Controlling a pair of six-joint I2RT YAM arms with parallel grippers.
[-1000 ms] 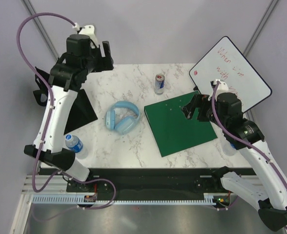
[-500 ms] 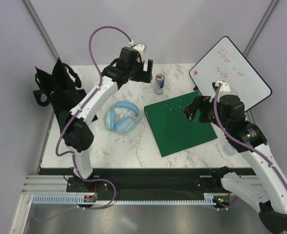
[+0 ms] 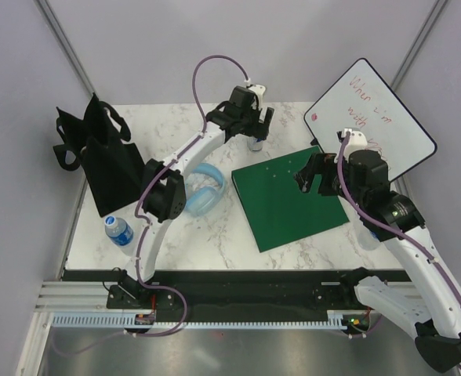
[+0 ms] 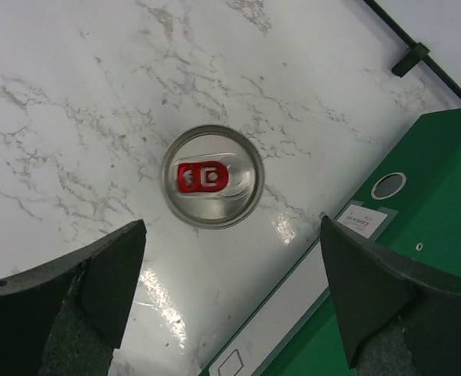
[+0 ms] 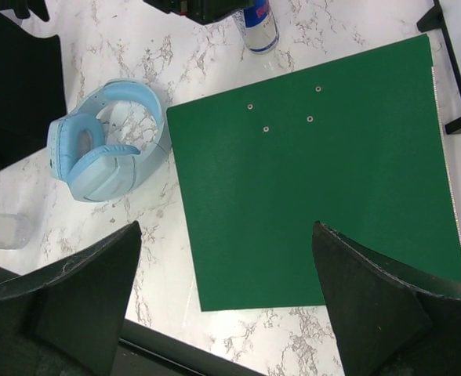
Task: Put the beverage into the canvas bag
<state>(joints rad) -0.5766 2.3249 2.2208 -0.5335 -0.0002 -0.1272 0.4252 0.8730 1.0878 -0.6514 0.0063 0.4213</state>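
Below the left fingers [image 4: 81, 294] stands a silver can [image 4: 212, 176] — red-tabbed.

A white marble-veined table [image 4: 74, 94] lies directly below the left tool [image 4: 229, 294]. Plain pale grey walls [image 3: 293, 39] rise beyond it. Lighting is even, diffuse.

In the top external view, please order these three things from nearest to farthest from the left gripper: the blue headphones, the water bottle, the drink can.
1. The drink can: directly under the left gripper, at the far side of the table.
2. The blue headphones: mid-table, to the left of the can and toward the near edge.
3. The water bottle: by the near-left corner.
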